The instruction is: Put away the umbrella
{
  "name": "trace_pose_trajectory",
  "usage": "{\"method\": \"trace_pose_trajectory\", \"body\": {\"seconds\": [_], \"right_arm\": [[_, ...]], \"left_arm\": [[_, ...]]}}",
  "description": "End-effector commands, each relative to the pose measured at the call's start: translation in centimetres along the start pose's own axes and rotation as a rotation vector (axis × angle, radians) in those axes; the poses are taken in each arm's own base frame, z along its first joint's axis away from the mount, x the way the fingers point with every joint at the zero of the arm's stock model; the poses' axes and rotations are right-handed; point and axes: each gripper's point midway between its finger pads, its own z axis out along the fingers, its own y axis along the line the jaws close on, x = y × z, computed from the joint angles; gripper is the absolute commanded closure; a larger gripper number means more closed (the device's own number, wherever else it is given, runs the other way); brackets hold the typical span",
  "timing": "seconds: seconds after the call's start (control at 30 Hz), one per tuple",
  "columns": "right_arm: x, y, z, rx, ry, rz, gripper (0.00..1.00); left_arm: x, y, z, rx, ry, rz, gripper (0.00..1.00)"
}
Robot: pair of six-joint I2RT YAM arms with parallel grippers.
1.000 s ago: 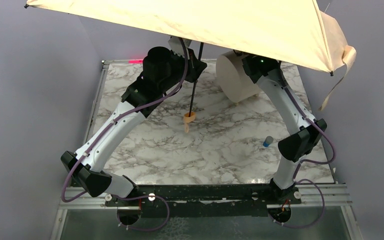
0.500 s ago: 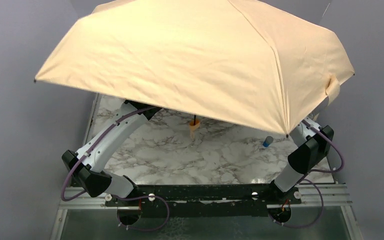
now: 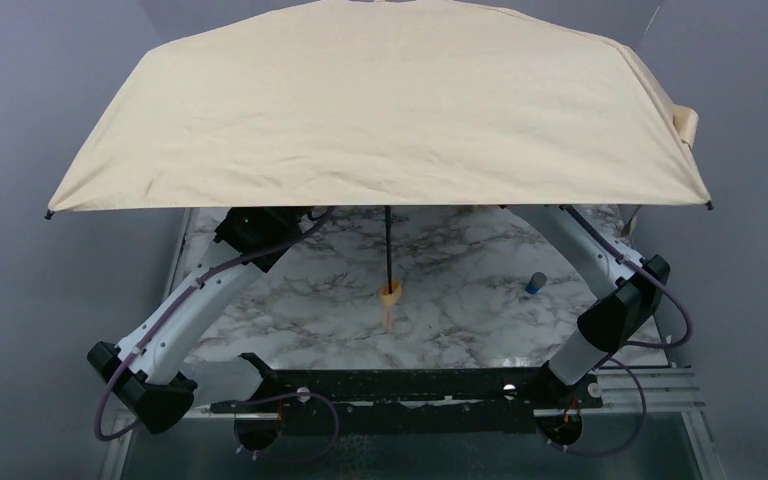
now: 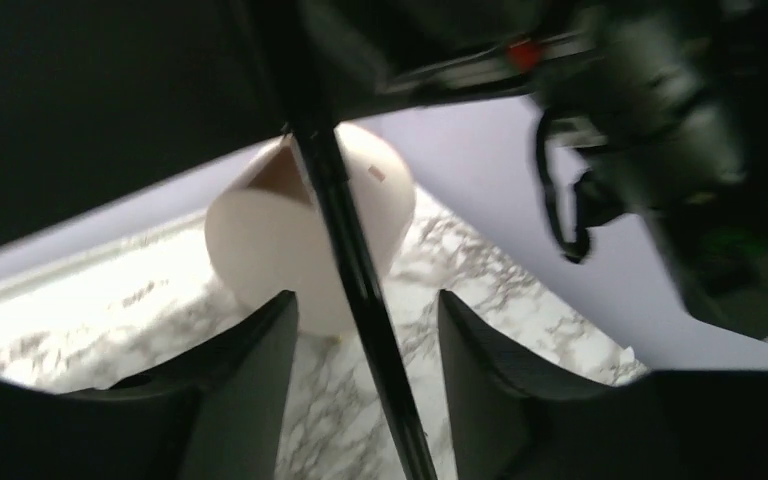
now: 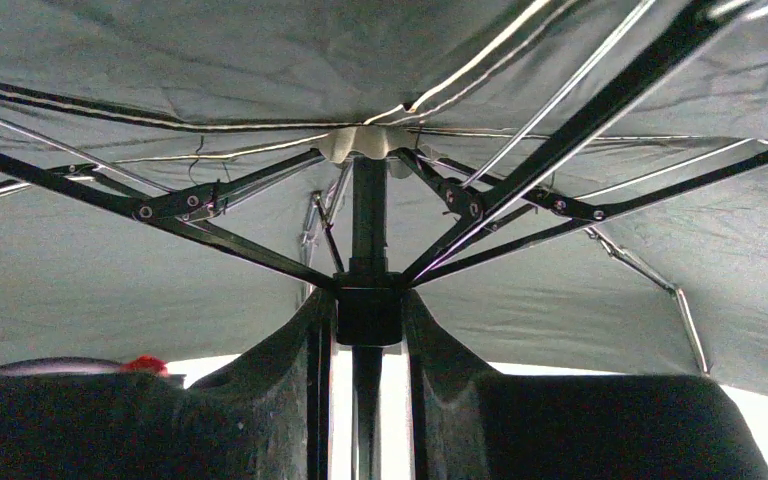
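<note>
Since one second ago the umbrella (image 3: pixel 380 110) has swung from a steep tilt to a nearly level pose, its handle (image 3: pixel 389 292) has come nearer, and the left gripper (image 4: pixel 367 300) has let go of the shaft (image 4: pixel 360 290).

The umbrella stands open over the far part of the table (image 3: pixel 480 300). In the top view its canopy hides both grippers. The black shaft hangs down from the middle, a little tilted, with the peach handle at its low end over the middle of the table. I cannot tell if the handle touches the marble.

In the left wrist view the shaft passes between the two left fingers (image 4: pixel 250 370), with a clear gap on each side. In the right wrist view the black runner (image 5: pixel 368 315) sits between the fingertips of the right gripper (image 5: pixel 368 300), just under the point where the ribs meet.

The canopy reaches past the left and right edges of the table, and its corner tips come near the grey walls (image 3: pixel 20 300) on both sides. Its near edge hangs above the middle of the table, so the near half of the marble lies open. A white drum (image 4: pixel 260 240) stands beyond the shaft on the far side, and a small blue piece (image 3: pixel 535 282) stands near the right arm.

The left fingers are apart and hold nothing. The right fingers (image 5: pixel 440 370) are pressed against the runner from both sides and carry the umbrella.
</note>
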Motion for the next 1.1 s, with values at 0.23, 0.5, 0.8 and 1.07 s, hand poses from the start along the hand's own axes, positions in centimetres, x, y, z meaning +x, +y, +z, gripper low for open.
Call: {"method": "trace_pose_trajectory", "body": {"seconds": [0.23, 0.5, 0.8, 1.07], "right_arm": [[-5.1, 5.8, -0.5, -0.121, -0.052, 0.067, 0.99], [-5.3, 5.9, -0.7, -0.14, -0.07, 0.104, 0.99], [-5.9, 5.8, -0.9, -0.14, -0.081, 0.089, 0.99], [-1.2, 3.6, -2.6, -0.115, 0.058, 0.053, 0.99]], "left_arm": [[-0.7, -5.1, -4.0, 0.283, -0.093, -0.026, 0.43], [1.8, -5.7, -3.4, 0.344, -0.063, -0.102, 0.43], [3.7, -5.3, -3.8, 0.334, -0.045, -0.137, 0.77], [-0.6, -4.1, -2.2, 0.237, -0.13, -0.101, 1.0]]}}
